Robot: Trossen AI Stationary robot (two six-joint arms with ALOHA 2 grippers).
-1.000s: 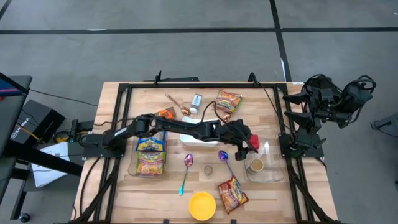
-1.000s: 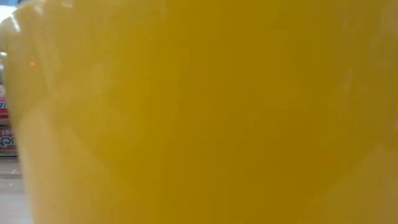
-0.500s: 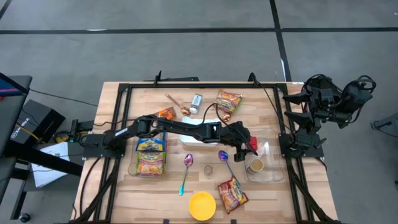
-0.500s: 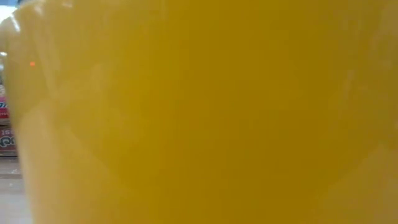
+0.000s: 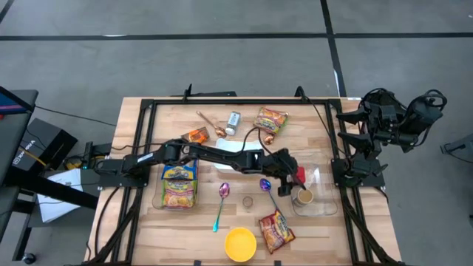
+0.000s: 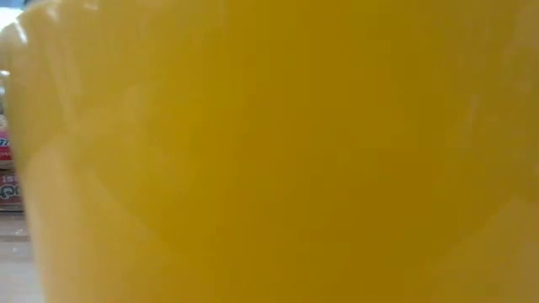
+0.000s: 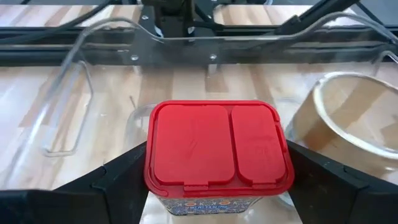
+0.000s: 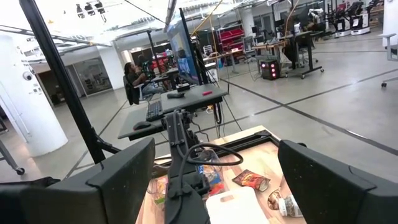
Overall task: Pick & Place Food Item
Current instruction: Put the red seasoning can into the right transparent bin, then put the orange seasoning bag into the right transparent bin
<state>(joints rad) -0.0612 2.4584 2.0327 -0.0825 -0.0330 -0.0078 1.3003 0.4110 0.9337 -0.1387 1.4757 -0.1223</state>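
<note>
High view, left arm: reaches from the frame's left across the worktop [image 5: 148, 111] to right of centre; left pincer [image 5: 294, 179] clamps a red-lidded jar [image 5: 298, 175].
High view, target: clear container [image 5: 323, 207] sits just right of the jar, with a round tub [image 5: 303, 196] inside; the jar is probably carried upright so it can be set down in there.
High view, right arm: folded off the worktop's right edge, waiting; right pincer [image 5: 347, 118] held clear, likely to keep the left arm's path free.
High view, clutter: noodle packets [image 5: 179, 186], two spoons [image 5: 220, 203], a yellow bowl [image 5: 240, 243] at bottom centre.
Low view: filled by the yellow bowl's side [image 6: 269, 151]; a strip of packet at the far left edge; nothing else readable.
Left wrist view: red lid [image 7: 217, 148] dead centre, dark fingers [image 7: 118, 177] pressed on both flanks; grip looks square. Clear rim of the container beyond, tub at right.
Right wrist view: fingers [image 8: 124, 168] spread wide apart, nothing between; looks into the room, worktop items low in frame.
</note>
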